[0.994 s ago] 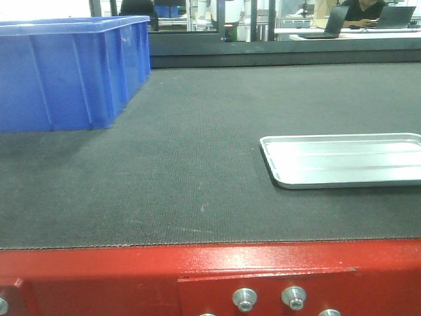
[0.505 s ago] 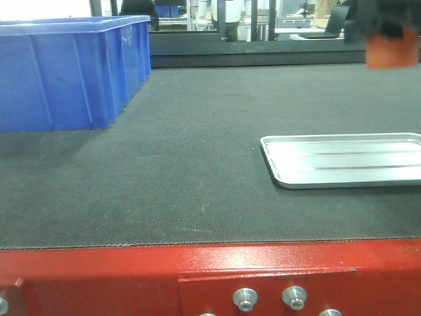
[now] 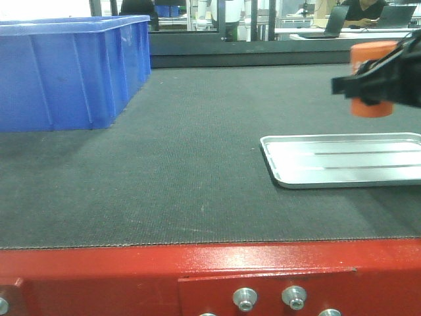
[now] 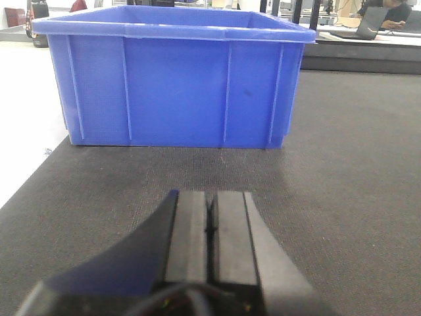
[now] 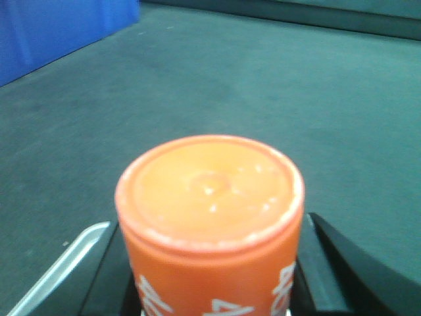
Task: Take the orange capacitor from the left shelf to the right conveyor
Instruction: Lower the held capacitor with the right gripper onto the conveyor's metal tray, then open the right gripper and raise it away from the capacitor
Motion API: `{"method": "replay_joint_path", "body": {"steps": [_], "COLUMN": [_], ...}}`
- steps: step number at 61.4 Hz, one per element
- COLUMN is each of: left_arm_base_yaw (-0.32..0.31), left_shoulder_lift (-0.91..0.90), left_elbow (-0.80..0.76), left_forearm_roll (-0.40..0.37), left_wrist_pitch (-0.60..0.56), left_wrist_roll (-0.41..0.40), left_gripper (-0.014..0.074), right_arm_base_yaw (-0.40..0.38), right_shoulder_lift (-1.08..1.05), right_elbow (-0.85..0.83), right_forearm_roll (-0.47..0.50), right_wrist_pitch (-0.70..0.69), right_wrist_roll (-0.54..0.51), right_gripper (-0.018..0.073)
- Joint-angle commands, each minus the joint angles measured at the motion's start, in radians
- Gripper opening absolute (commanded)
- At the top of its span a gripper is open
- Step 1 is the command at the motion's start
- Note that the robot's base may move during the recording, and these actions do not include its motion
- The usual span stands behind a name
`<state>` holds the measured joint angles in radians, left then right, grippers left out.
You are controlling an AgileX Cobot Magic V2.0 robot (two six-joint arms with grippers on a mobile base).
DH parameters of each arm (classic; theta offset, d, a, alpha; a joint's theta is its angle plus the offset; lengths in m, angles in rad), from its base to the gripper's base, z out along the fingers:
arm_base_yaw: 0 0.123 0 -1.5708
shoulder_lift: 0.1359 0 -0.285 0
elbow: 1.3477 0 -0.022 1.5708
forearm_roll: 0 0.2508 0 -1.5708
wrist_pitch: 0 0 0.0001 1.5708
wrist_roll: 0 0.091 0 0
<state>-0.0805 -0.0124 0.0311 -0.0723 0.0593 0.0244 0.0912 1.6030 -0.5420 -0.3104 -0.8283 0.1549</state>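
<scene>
Dark grey right conveyor, red-framed: orange capacitor pinched upright in right gripper above silver tray at right edge; left gripper pressed together near blue bin

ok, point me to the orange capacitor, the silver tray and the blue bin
orange capacitor (image 5: 209, 191): right wrist view, on its flat top face.
silver tray (image 3: 342, 161): front view, on its bare floor.
blue bin (image 4: 174, 89): left wrist view, on the near side wall.
</scene>
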Motion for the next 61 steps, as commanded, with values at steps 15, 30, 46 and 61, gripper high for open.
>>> {"method": "replay_joint_path", "body": {"steps": [15, 30, 46, 61], "left_arm_base_yaw": [0.0, 0.0, 0.0, 0.0], "left_shoulder_lift": [-0.011, -0.011, -0.011, -0.011], "left_elbow": [-0.005, -0.005, -0.005, -0.005], "left_forearm_roll": [-0.002, -0.002, -0.002, -0.002], "left_wrist_pitch": [-0.084, -0.084, -0.084, -0.084], "left_wrist_roll": [0.0, 0.0, 0.0, 0.0], "left_gripper": [-0.0127, -0.0127, -0.0127, -0.0127], "right_arm_base_yaw": [-0.006, -0.006, -0.006, -0.006], "right_shoulder_lift": [0.068, 0.129, 0.14, 0.129], "right_elbow": [-0.021, -0.021, -0.021, 0.001], "right_forearm_roll": [-0.014, -0.014, -0.014, -0.011], "right_wrist_pitch": [-0.121, -0.152, -0.166, -0.202], "right_wrist_roll": [-0.087, -0.102, -0.102, -0.096], "right_gripper": [0.0109, 0.0109, 0.0112, 0.0457]}}
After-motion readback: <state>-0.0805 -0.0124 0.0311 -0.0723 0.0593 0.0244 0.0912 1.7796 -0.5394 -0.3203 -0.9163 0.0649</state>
